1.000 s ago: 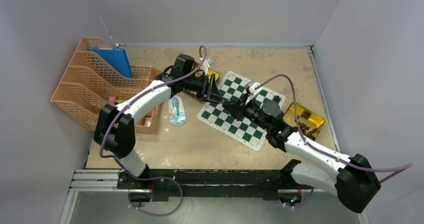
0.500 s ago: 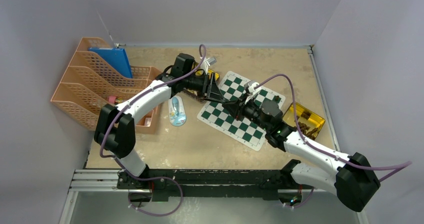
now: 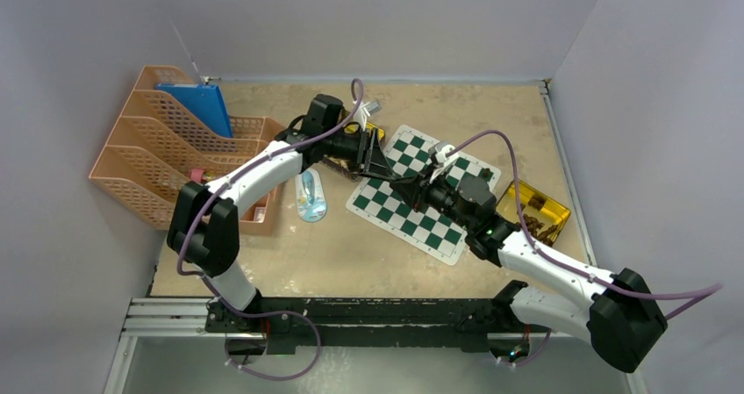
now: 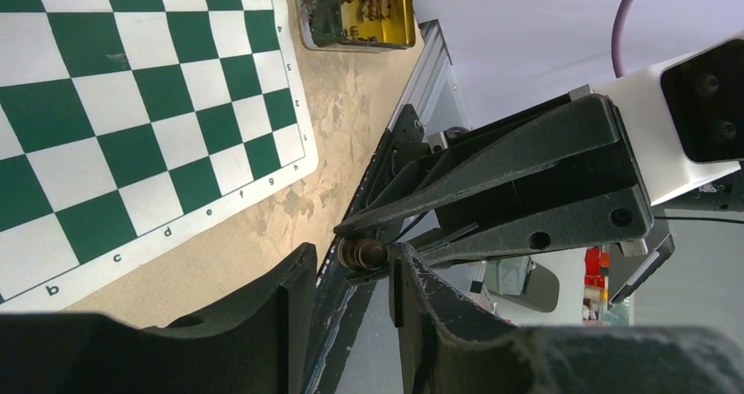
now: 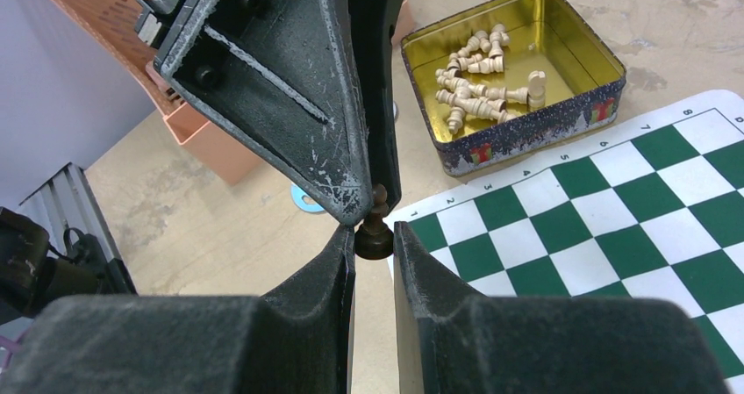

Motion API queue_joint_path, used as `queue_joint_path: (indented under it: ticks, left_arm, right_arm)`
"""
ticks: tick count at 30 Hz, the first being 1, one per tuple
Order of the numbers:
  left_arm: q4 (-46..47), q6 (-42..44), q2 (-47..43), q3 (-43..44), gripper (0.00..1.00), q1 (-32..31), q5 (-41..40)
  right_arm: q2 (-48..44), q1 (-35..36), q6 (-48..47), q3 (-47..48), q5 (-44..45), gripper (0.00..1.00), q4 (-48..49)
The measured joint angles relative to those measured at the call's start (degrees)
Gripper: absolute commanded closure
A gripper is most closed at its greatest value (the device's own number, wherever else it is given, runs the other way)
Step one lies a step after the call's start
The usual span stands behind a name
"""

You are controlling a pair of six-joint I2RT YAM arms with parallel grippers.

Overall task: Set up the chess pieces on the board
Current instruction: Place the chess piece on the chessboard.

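Note:
The green and white board [image 3: 399, 218] lies at mid table and shows in both wrist views [image 4: 132, 104] [image 5: 614, 210]. My two grippers meet tip to tip above its left edge. My right gripper [image 5: 373, 236] is shut on the base of a dark brown chess piece [image 5: 375, 234], also seen in the left wrist view [image 4: 362, 254]. My left gripper [image 4: 351, 267] is open, its fingers [image 4: 294, 275] either side of the piece, which lies close to one of them. Pale pieces [image 5: 478, 82] lie in a gold tin [image 5: 526, 135].
A second gold tin [image 3: 537, 210] with dark pieces sits right of the board. An orange file rack [image 3: 167, 157] with a blue folder [image 3: 197, 104] stands at the left. A light blue object [image 3: 310, 197] lies left of the board.
My right gripper has stayed in place at the left gripper's tips above the board's left edge. The left arm has hardly moved.

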Motion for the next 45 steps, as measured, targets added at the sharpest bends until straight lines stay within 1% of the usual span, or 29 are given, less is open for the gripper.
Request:
queue_joint_path:
  ticks: [2,8,11,15,17,19,22,23,24,26,31,35,40,45]
  left_arm:
    - [0.0,0.0,0.2,0.0,0.71,-0.1,-0.2]
    - [1.2,-0.9,0.4,0.0,0.9,-0.9,-0.4]
    - [1.2,-0.8,0.4,0.0,0.96,-1.0,-1.0]
    - [0.2,-0.3,0.5,0.3,1.0,-1.6,-3.4]
    - [-1.2,0.2,0.8,1.3,1.0,-2.3,-5.2]
    - [-2.7,1.4,1.4,3.4,1.0,-3.1,-8.5]
    - [-2.4,3.4,1.5,5.4,1.0,-3.9,-14.1]
    - [-2.2,4.0,1.5,5.7,1.0,-4.0,-15.5]
    - [-1.7,4.6,1.6,5.9,1.0,-4.1,-17.9]
    - [-0.5,5.7,1.8,5.9,1.0,-4.1,-22.0]
    - [4.6,8.4,3.6,5.9,1.0,-4.1,-32.7]
    - [10.6,11.3,6.2,6.0,1.0,-4.1,-40.0]
    - [17.7,14.7,11.3,6.8,1.0,-4.2,-45.4]
    - [22.1,18.1,17.8,9.4,1.0,-4.2,-47.6]
  right_arm:
    - [0.0,0.0,0.0,0.0,0.0,0.81,0.0]
    - [0.0,0.0,0.0,0.0,0.4,0.8,-0.8]
    - [0.0,0.0,0.0,0.0,0.8,0.73,-1.1]
    - [-0.2,0.0,0.6,0.0,1.9,0.53,-1.8]
    - [-1.3,0.0,1.2,0.0,3.1,0.41,-3.2]
    - [-3.3,0.1,2.1,0.0,4.9,0.29,-5.0]
    - [-7.5,0.1,3.8,0.0,8.0,0.11,-8.2]
    - [-8.6,0.1,4.1,0.1,9.0,0.06,-9.2]
    - [-10.0,0.1,4.7,0.4,10.1,0.04,-10.9]
    - [-12.2,0.1,5.6,1.1,12.4,0.02,-14.1]
    - [-17.9,0.1,7.8,3.3,17.6,0.01,-23.3]
    - [-22.0,0.1,8.7,4.1,20.4,0.01,-28.0]
    - [-24.5,0.1,10.2,5.0,24.1,0.01,-31.1]
    - [-24.4,0.1,11.3,6.7,26.2,0.01,-34.1]
